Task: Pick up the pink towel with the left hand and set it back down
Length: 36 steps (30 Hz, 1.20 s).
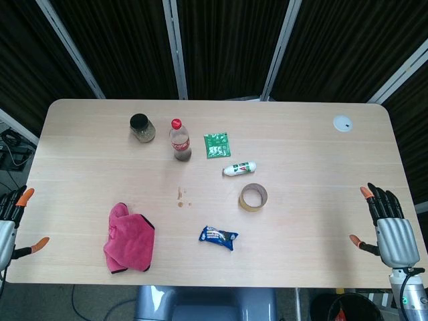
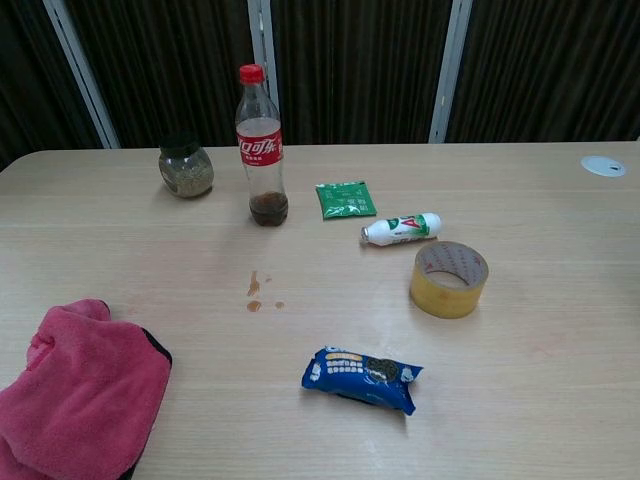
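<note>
1. The left hand point(image 1: 12, 224) is showing at the lower left edge of the head view, only partly in frame, fingers spread and holding nothing, off the table's left edge.
2. The right hand point(image 1: 388, 224) is sitting at the lower right of the head view, fingers apart and empty, over the table's right edge.
3. The pink towel point(image 1: 128, 239) is lying crumpled on the table point(image 1: 307, 221) at the lower left, near the front edge, well apart from the left hand; the chest view is showing it in its bottom left corner.
4. A blue snack packet point(image 1: 218, 236) is lying right of the towel, near the centre bottom.
5. A roll of tape point(image 1: 253, 197) is resting flat just right of centre.
6. Above it, a small white bottle point(image 1: 239, 168) is lying on its side, with a green sachet point(image 1: 217, 144) further up.
7. A cola bottle point(image 1: 180, 140) is standing upright left of the sachet, and a dark-lidded jar point(image 1: 142, 128) is standing left of that.
8. A white disc point(image 1: 342, 123) is sitting at the upper right of the table.
</note>
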Each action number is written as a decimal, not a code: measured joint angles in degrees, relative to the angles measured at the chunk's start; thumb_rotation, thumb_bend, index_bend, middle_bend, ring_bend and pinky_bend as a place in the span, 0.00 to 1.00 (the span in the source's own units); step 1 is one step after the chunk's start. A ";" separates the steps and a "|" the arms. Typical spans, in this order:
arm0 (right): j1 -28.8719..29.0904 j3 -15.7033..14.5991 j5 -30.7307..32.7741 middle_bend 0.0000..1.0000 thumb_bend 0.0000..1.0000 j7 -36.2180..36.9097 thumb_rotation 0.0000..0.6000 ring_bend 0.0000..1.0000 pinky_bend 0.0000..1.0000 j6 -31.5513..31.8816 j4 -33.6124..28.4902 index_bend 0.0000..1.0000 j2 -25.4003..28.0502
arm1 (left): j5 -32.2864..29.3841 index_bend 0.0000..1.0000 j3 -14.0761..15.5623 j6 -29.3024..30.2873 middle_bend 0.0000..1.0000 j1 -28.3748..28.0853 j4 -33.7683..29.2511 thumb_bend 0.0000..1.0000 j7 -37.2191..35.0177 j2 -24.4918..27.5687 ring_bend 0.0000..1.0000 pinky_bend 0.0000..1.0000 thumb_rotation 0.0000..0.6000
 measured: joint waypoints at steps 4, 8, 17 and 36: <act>-0.21 -0.07 0.20 0.00 0.02 0.10 1.00 0.00 0.00 -0.10 -0.14 0.00 0.42 | 0.24 0.00 0.02 -0.16 0.00 -0.23 -0.07 0.00 0.34 -0.16 0.00 0.00 1.00; -0.42 -0.18 0.20 0.00 0.01 0.29 1.00 0.00 0.00 -0.07 -0.26 0.00 0.84 | 0.34 0.00 0.06 -0.48 0.00 -0.44 -0.14 0.00 0.59 -0.27 0.00 0.00 1.00; -0.69 -0.29 0.31 0.00 0.01 0.49 1.00 0.00 0.00 -0.20 -0.42 0.00 1.35 | 0.22 0.00 0.20 -1.46 0.00 -0.89 -0.31 0.00 0.98 -0.34 0.00 0.00 1.00; -0.33 -0.62 0.15 0.00 0.02 1.17 1.00 0.00 0.00 -1.62 -0.69 0.00 1.81 | -3.57 0.02 4.28 -16.74 0.00 -5.06 -7.28 0.00 8.78 2.74 0.00 0.00 1.00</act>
